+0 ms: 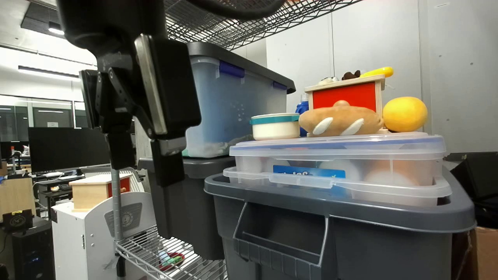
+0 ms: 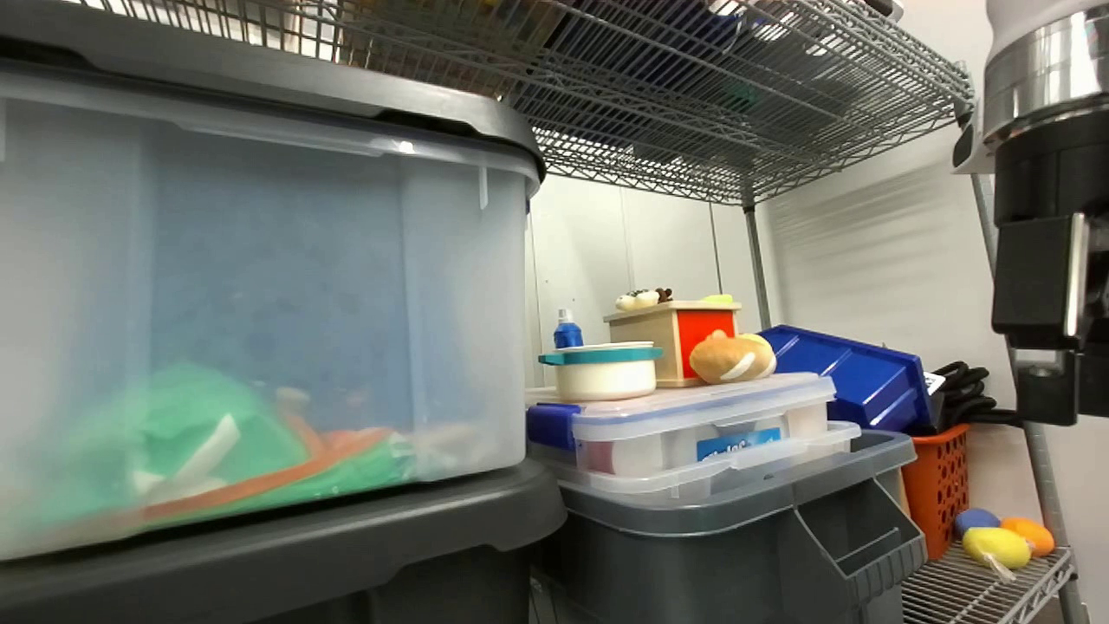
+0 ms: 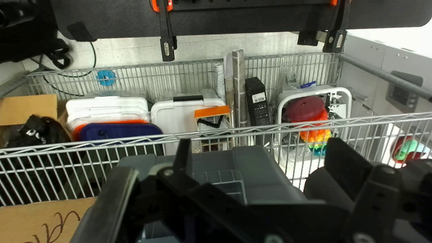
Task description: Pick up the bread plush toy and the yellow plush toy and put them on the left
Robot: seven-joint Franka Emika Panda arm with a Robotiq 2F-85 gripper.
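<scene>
Apparently the first pick still lies ahead: nothing is held, and the step in hand looks to be the approach. Next, I'd judge, the gripper [image 1: 144,167] must travel across to the clear plastic box [image 1: 338,153], come down with a finger on each side of the bread plush toy [image 1: 342,120], and close gently, since so soft a body should give. The red-fronted wooden box [image 1: 344,95] standing on the clear plastic box, just behind the loaf, could get bumped on the way in. At present the fingers [image 1: 168,163] stand wide apart with nothing between them, off to the side of the clear plastic box and well apart from it. In both exterior views the bread plush toy rests on that box's lid [image 1: 432,144], and the yellow plush toy [image 1: 404,114] sits just beside it, toward the lid's end (whether the two touch, I can't tell). Neither toy shows in the wrist view, so the grip isn't lined up with either one. Which side of the clear plastic box the task means by left, I can't make out from what shows.
</scene>
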